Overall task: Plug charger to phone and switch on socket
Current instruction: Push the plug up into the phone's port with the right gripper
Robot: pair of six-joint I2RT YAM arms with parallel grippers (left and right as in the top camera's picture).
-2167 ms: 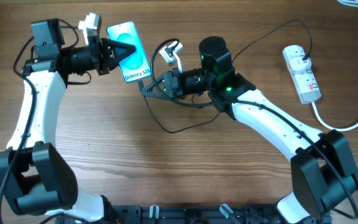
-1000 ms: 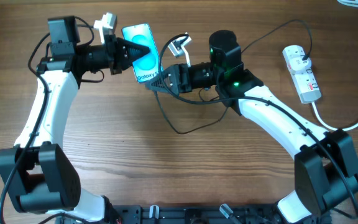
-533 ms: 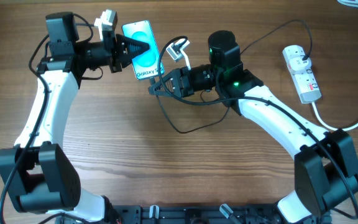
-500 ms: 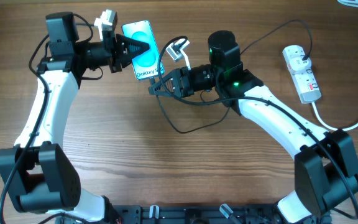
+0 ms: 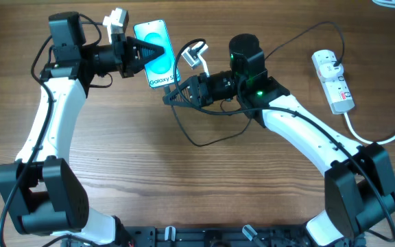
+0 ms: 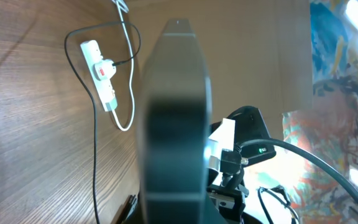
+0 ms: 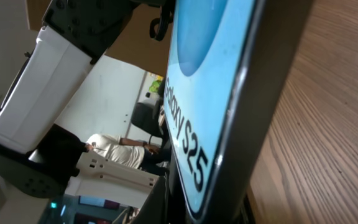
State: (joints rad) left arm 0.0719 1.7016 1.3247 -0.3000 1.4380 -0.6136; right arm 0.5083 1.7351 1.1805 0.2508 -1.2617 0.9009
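Observation:
My left gripper (image 5: 151,52) holds the phone (image 5: 160,71) above the table at the back, its cyan screen facing up. The left wrist view shows the phone (image 6: 173,112) edge-on as a dark slab. My right gripper (image 5: 168,96) is shut right at the phone's lower end, where the charger's black cable (image 5: 197,143) comes out from under its fingers. The plug tip is hidden. Up close in the right wrist view, the phone (image 7: 210,93) fills the frame down to the jaws. The cable loops over the table to a white adapter (image 5: 334,66) plugged into the socket (image 5: 337,88) at the far right.
A thick white cord (image 5: 382,140) leaves the socket toward the right edge. The slack cable loop lies between the two arms. In the left wrist view the socket (image 6: 101,74) lies beyond the phone on bare wooden tabletop.
My right gripper's jaws stood wide apart a second ago and have closed at the phone's lower end. The left arm has nudged the phone slightly right and back.

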